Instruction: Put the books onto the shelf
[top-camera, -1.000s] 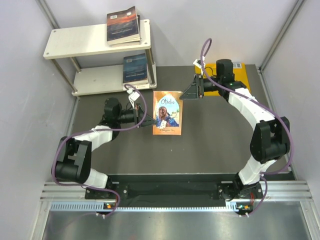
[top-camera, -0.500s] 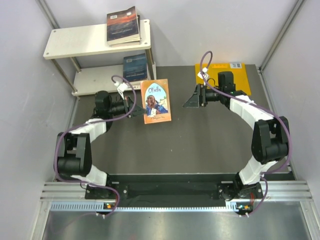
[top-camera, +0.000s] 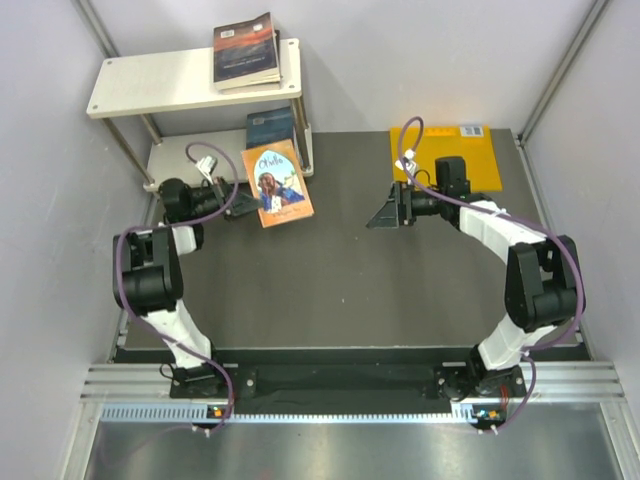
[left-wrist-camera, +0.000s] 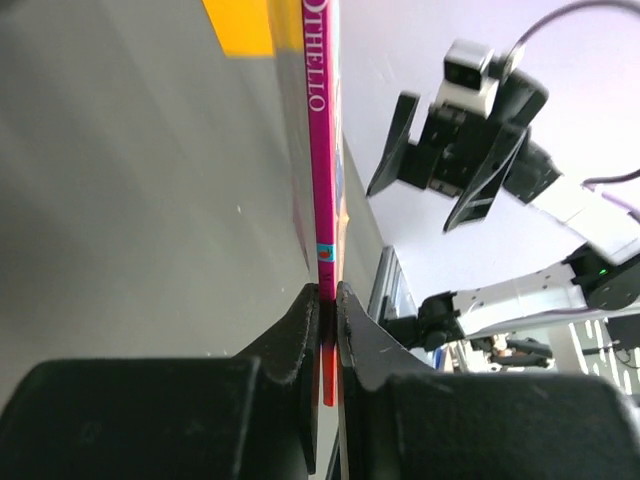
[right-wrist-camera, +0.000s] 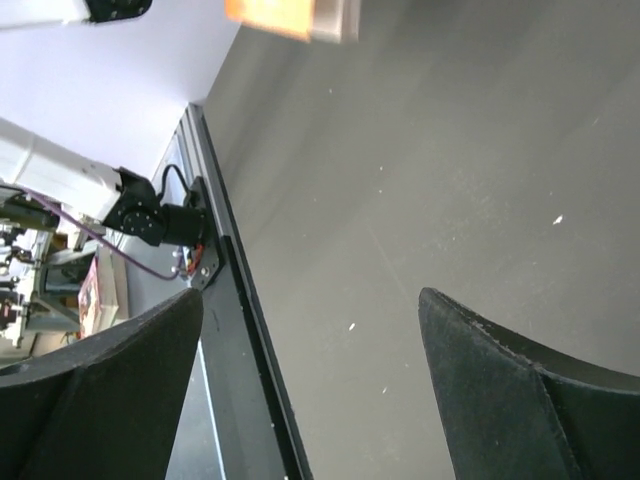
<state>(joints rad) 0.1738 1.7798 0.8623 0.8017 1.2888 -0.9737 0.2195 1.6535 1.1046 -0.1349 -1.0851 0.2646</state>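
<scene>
My left gripper (top-camera: 243, 203) is shut on the spine edge of the orange-brown book with the blue picture (top-camera: 278, 185). It holds the book tilted just in front of the shelf's lower board (top-camera: 190, 160). In the left wrist view the magenta spine (left-wrist-camera: 322, 150) runs up from between the clamped fingers of the left gripper (left-wrist-camera: 327, 295). A dark blue book (top-camera: 270, 125) lies on the lower board. A dark book with a reddish glow (top-camera: 246, 50) lies on the top board (top-camera: 160, 82). My right gripper (top-camera: 385, 213) hovers open over the mat at centre right, nothing between its fingers (right-wrist-camera: 130, 370).
A large orange-yellow sheet (top-camera: 455, 150) lies flat at the back right, behind the right arm. The dark mat (top-camera: 350, 290) is bounded by white walls at both sides and the back. The arm bases' rail (top-camera: 340, 380) runs along the near edge.
The left gripper has carried the orange-brown book left and back, up to the shelf's lower board. The right gripper has opened wide and drifted slightly nearer.
</scene>
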